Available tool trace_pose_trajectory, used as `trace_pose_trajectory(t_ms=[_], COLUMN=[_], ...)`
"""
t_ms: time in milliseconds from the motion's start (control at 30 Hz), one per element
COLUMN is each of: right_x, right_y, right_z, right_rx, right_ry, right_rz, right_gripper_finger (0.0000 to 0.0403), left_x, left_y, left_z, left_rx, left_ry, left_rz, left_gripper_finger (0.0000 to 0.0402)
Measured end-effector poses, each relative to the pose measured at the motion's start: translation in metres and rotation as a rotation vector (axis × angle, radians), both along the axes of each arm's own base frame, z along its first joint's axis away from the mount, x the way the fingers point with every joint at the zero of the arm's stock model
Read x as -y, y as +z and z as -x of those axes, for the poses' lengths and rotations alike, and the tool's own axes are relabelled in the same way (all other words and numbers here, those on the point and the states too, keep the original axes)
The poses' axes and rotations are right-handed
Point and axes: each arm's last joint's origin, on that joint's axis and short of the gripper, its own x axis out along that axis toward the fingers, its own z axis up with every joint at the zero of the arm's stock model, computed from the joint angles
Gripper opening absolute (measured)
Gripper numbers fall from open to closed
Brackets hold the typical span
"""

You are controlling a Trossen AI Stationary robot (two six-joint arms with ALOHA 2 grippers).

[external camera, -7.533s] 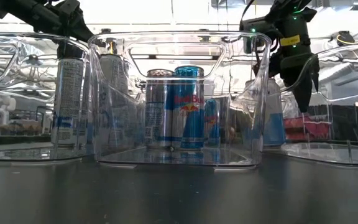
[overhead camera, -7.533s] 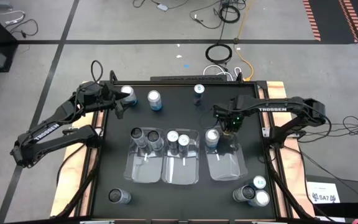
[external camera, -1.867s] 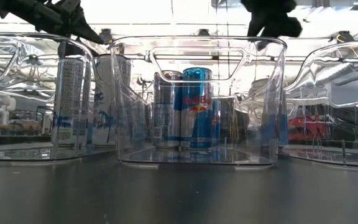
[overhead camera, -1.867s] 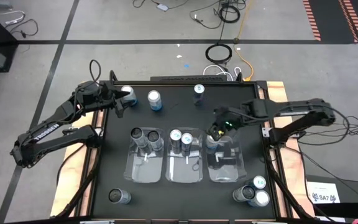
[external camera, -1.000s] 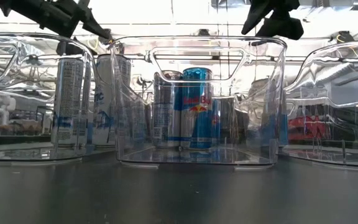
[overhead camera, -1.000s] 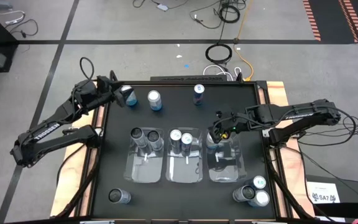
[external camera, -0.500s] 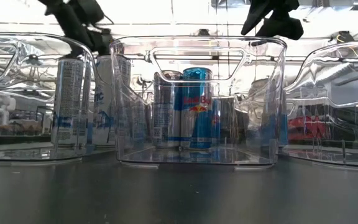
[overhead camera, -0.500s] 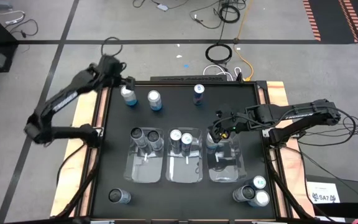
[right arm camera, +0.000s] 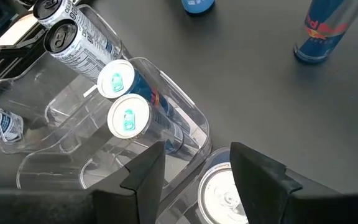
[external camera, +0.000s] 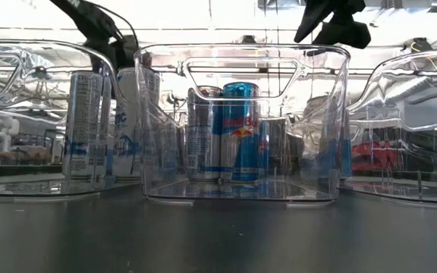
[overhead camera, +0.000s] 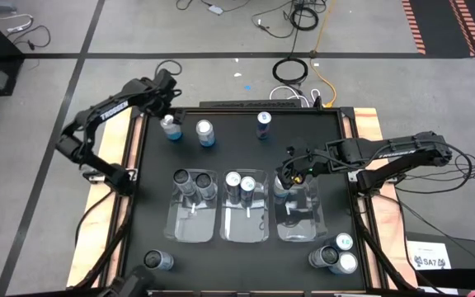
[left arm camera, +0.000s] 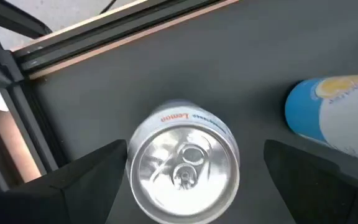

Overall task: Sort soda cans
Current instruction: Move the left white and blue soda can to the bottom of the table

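Spreading across the black tabletop (overhead camera: 246,266), three clear bins (overhead camera: 190,226) stood side by side at its middle, and I counted twelve soda cans (overhead camera: 205,132) in all. There were two dark ones in the left bin, two in the middle bin and one silver can (right arm camera: 224,190) in the right bin. Three more stood loose along the far edge, one stood alone at the near left corner, and three were clustered at the near right corner. The left end effector (left arm camera: 194,146) hung over the far-left lemon can (left arm camera: 183,163), its fingers spread wide on either side and apart from it. The right end effector (right arm camera: 197,167) was poised at the right bin's far end, fingers parted above the silver can; whether they touched it could not be told. These cans looked like thin, smooth metal. They were probably light if empty, slippery at the wall and easily dented. A moderate squeeze across the upper body just under the rim, with the can kept upright, seemed the safest hold.
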Motion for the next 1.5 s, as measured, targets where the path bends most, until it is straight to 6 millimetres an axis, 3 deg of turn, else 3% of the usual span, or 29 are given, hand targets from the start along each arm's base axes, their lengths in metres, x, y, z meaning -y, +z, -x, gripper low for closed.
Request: trace_pose_trajectory(t_ms=[333, 467, 700, 933, 1133, 1500], right_x=[0.0, 0.0, 0.0, 0.0, 0.0, 0.0], right_y=[0.0, 0.0, 0.0, 0.0, 0.0, 0.002], right_z=[0.0, 0.0, 0.0, 0.0, 0.0, -0.002], right_rx=[-0.001, -0.001, -0.001, -0.003, -0.003, 0.025], right_ry=[0.002, 0.002, 0.004, 0.008, 0.008, 0.009], right_rz=[0.002, 0.002, 0.004, 0.007, 0.007, 0.005], right_gripper_finger=[0.0173, 0.0173, 0.0173, 0.0173, 0.0173, 0.0173], left_x=[-0.009, -0.009, -0.006, -0.002, 0.008, 0.041], left_y=[-0.025, -0.028, -0.028, -0.023, 0.005, 0.111], left_z=[-0.006, -0.005, -0.004, -0.001, 0.006, 0.016], left_rx=[-0.07, -0.086, -0.102, -0.104, -0.029, 0.213], left_ry=[0.003, 0.005, 0.015, 0.008, 0.009, -0.078], left_rz=[0.086, 0.112, 0.134, 0.134, 0.023, -0.273], left_gripper_finger=[0.0386, 0.0377, 0.0312, 0.0308, 0.0308, 0.0308])
